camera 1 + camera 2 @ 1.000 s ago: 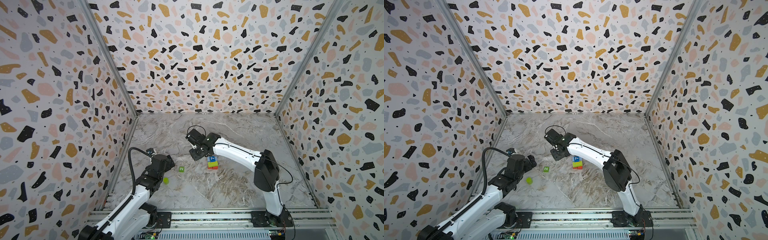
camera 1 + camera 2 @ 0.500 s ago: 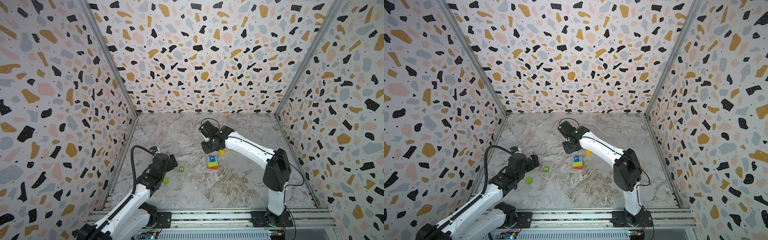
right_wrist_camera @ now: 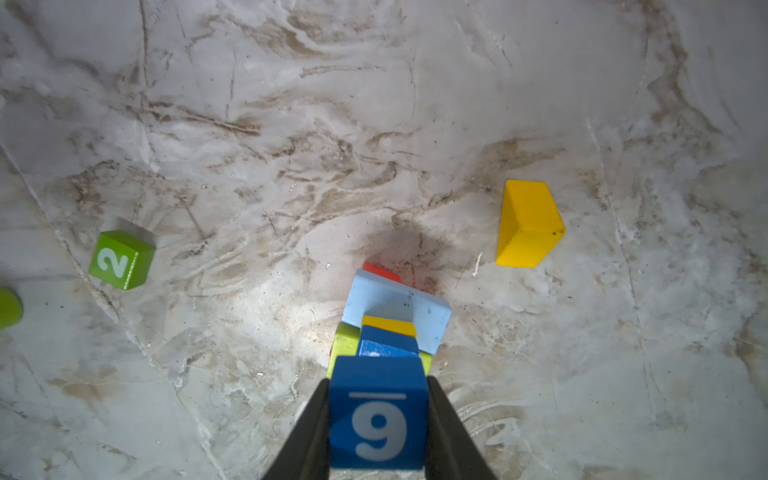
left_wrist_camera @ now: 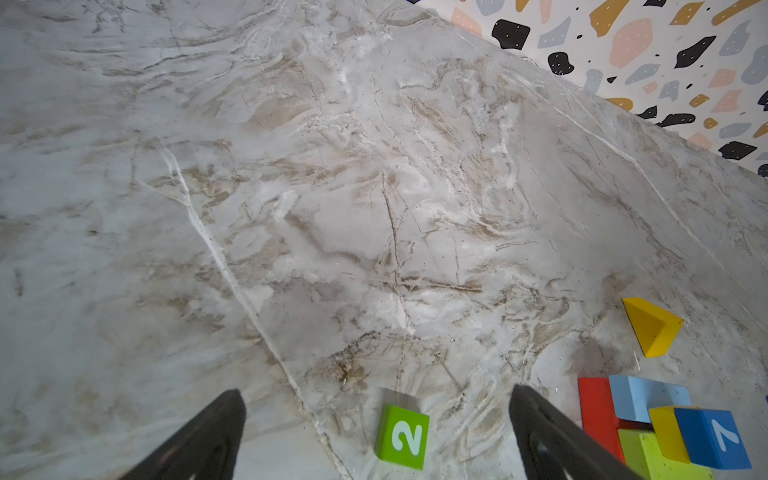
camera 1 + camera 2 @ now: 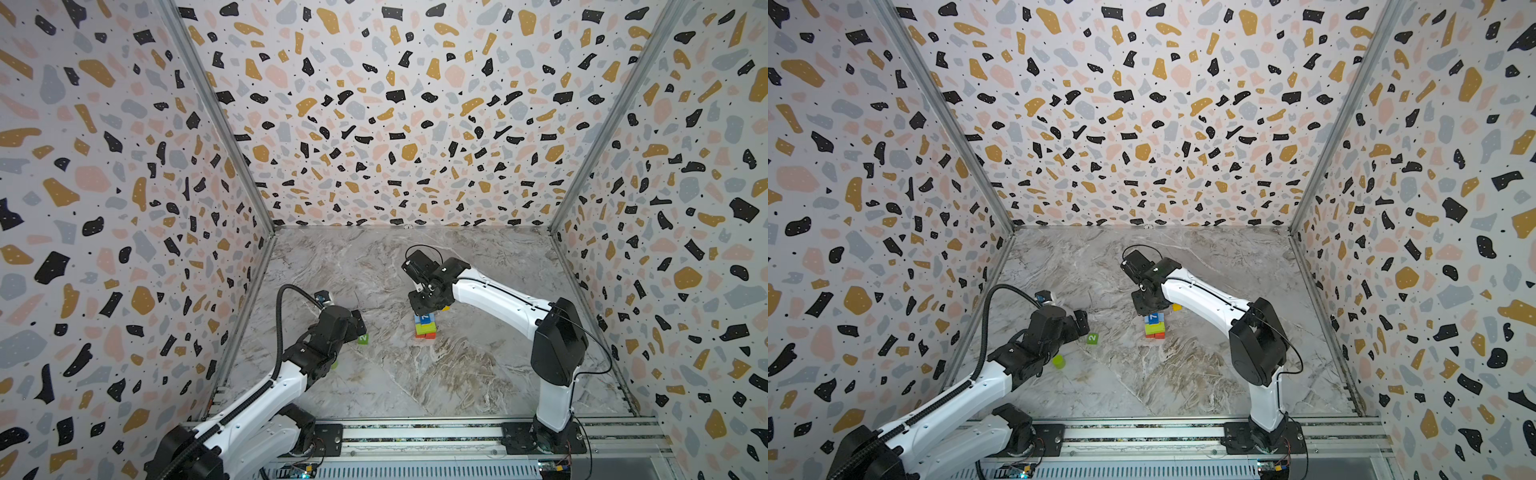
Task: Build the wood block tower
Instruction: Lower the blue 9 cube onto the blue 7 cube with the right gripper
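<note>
The wood block tower (image 5: 425, 327) stands near the middle of the marble table (image 5: 457, 382). From my seat I read a red base, then lime and light blue slabs, then a yellow piece, with a blue 7 cube (image 4: 712, 438) on top. Right over it hangs my right gripper (image 3: 378, 382), its jaws clamped on either side of a blue 9 cube (image 3: 378, 415). That cube sits above the tower's top block, though I cannot tell whether the two touch. Just to the far right of the tower a yellow wedge (image 3: 528, 224) lies on the table, apart from the stack. To the left of the tower a green 2 cube (image 5: 1092, 338) sits alone. My left gripper (image 4: 376, 392) is poised just left of it, jaws spread wide and holding nothing. Nearer and further left, a lime cylinder (image 5: 1059, 361) stands beside the left arm.
</note>
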Robot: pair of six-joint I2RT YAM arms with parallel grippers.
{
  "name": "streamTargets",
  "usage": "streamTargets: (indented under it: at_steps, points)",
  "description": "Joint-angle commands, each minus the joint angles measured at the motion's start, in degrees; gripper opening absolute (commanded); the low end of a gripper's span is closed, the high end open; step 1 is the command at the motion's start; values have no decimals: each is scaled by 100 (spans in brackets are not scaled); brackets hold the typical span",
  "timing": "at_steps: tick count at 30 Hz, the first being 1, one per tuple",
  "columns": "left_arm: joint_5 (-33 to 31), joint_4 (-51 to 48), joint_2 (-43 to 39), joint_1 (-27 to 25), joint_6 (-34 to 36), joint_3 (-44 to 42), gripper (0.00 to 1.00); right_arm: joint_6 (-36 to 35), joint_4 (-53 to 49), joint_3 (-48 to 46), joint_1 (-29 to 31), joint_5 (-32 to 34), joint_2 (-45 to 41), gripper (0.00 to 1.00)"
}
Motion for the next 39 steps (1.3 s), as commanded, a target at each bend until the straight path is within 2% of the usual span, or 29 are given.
streamTargets:
  at_steps: [1, 10, 39]
  points:
    - [-169, 216, 45, -62, 7, 128, 100, 176, -41, -189, 11, -57, -374, 35]
    - [-196, 242, 107, -141, 27, 132, 100, 298, 71, -508, 14, -89, -500, 35]
    - [-256, 251, 81, -159, 62, -17, 100, 346, 259, -470, 47, -195, -79, 35]
